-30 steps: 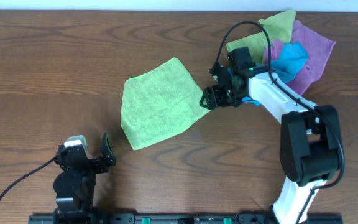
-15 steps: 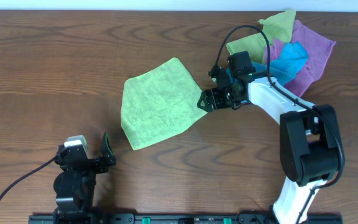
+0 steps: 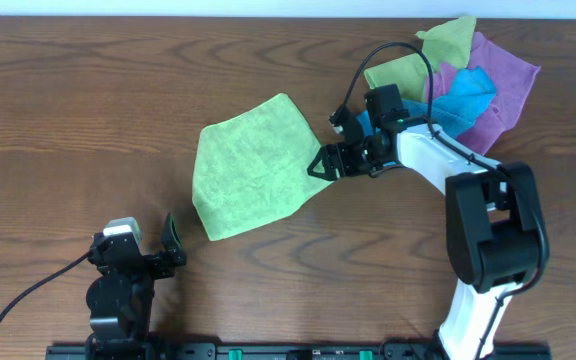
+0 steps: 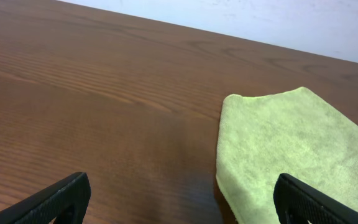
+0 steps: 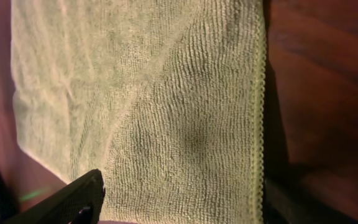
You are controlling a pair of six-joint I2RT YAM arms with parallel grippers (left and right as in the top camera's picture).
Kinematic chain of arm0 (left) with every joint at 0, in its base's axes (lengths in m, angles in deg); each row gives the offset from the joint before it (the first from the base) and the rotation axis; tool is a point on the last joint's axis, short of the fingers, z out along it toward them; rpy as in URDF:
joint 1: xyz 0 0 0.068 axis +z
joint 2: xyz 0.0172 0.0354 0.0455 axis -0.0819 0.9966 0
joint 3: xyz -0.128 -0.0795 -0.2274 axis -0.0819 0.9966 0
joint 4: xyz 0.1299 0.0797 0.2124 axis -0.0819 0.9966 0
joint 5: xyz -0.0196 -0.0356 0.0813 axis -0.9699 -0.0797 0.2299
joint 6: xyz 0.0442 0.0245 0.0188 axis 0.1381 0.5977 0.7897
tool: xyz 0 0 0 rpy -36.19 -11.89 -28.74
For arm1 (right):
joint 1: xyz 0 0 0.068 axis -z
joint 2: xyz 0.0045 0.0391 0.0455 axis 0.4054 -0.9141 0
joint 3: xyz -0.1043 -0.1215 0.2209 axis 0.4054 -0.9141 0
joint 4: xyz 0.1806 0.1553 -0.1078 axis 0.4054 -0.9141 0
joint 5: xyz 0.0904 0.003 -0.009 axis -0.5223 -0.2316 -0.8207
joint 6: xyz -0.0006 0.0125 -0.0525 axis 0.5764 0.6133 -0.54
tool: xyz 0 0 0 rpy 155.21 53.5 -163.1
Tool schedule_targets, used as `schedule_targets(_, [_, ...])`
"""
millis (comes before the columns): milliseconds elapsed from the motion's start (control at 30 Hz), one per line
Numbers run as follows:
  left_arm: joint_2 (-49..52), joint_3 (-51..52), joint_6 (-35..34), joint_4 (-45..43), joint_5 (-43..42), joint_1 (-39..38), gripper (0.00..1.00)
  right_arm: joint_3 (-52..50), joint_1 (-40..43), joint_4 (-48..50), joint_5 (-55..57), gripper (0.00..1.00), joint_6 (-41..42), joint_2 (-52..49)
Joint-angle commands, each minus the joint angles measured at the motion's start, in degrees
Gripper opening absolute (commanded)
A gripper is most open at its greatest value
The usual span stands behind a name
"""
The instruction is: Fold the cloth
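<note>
A light green cloth (image 3: 253, 165) lies flat on the wooden table, left of centre. It also shows in the left wrist view (image 4: 291, 149) and fills the right wrist view (image 5: 135, 93). My right gripper (image 3: 320, 165) is open at the cloth's right corner, with its fingers (image 5: 179, 205) set wide over the cloth's hemmed edge. My left gripper (image 3: 168, 245) is open and empty near the front left of the table, just short of the cloth's near corner. Its fingers (image 4: 182, 205) show at the bottom of the left wrist view.
A pile of other cloths (image 3: 468, 80), green, purple and blue, lies at the back right, behind my right arm. Bare wooden table (image 3: 68, 120) lies to the left of the green cloth.
My right gripper has moved a little to the left, further onto the cloth's right corner. The left arm has not moved.
</note>
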Motion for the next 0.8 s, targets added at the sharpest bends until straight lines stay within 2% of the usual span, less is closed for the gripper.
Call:
schedule_targets(0, [-0.33,1.25,-0.63,0.35,0.83,0.17,0.95,-0.5,-0.04,-0.66,-2.45,0.73,0.44,-2.6])
schedule_targets(67, [-0.33,1.25,-0.63,0.35,0.83,0.17,0.95,-0.5,-0.04,-0.9,-5.77,0.63,0.44,-2.6])
schedule_targets(300, [-0.33,1.25,-0.63,0.35,0.83,0.17,0.95,-0.48,-0.11,-2.29,-19.17,0.51,0.44,-2.43])
schedule_targets(533, [-0.33,1.25,-0.63,0.35,0.83,0.17,0.95,-0.42,-0.33,-1.86,-37.46,0.47,1.09,0.46])
schedule_targets(667, [-0.33,1.25,-0.63,0.35,0.83,0.17,0.95,0.15,-0.35,2.95,-41.68,0.48,6.16,4.26])
schedule_targets(767, [-0.33,1.25,-0.63,0.35,0.83,0.17,0.95,0.31,-0.33,8.31,-38.47,0.52,9.42,7.63])
